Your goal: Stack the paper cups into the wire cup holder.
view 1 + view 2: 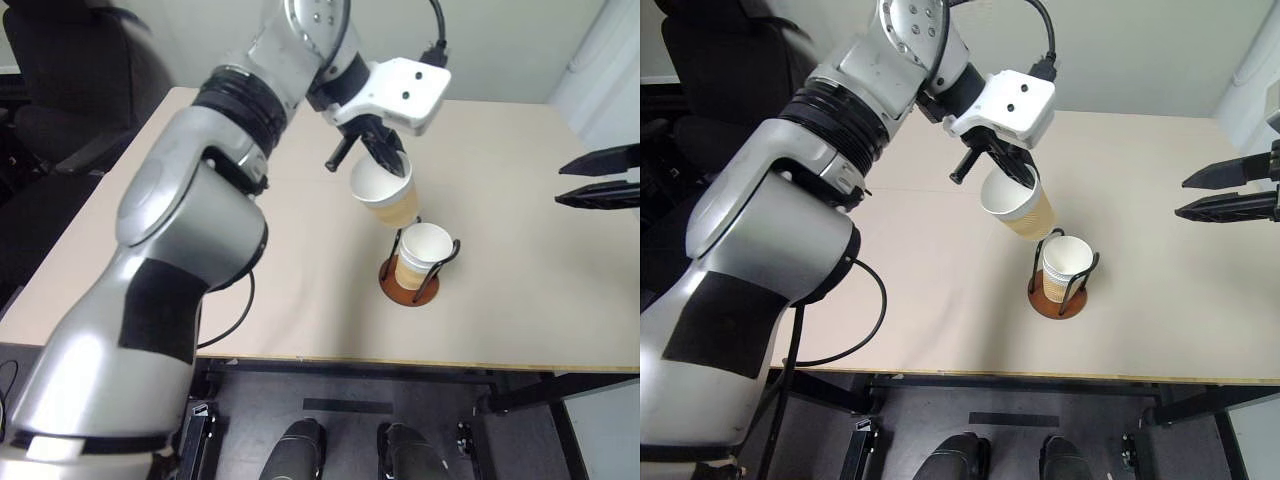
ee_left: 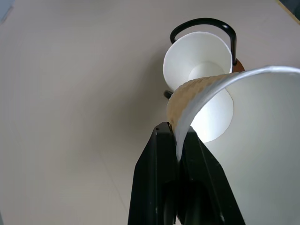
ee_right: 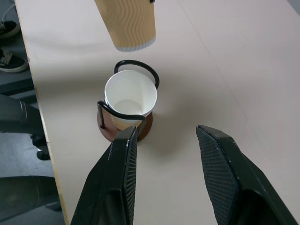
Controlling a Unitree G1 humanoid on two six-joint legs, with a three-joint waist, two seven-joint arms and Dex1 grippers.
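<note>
We've got left claw (image 1: 383, 160) pinching rim of tan ribbed paper cup (image 1: 385, 197), tilted, hovering just above white-lined cup (image 1: 424, 252) in black wire holder (image 1: 411, 277) on beige surface (image 1: 520, 280). Right claw (image 3: 164, 140) half-open, empty, well aside.

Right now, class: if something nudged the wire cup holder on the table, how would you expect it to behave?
The wire cup holder looks light: thin wire loops on a small disc base, so it would probably slide easily on the smooth table. The cup inside rises about level with the loops, so a high push might tip it.
</note>
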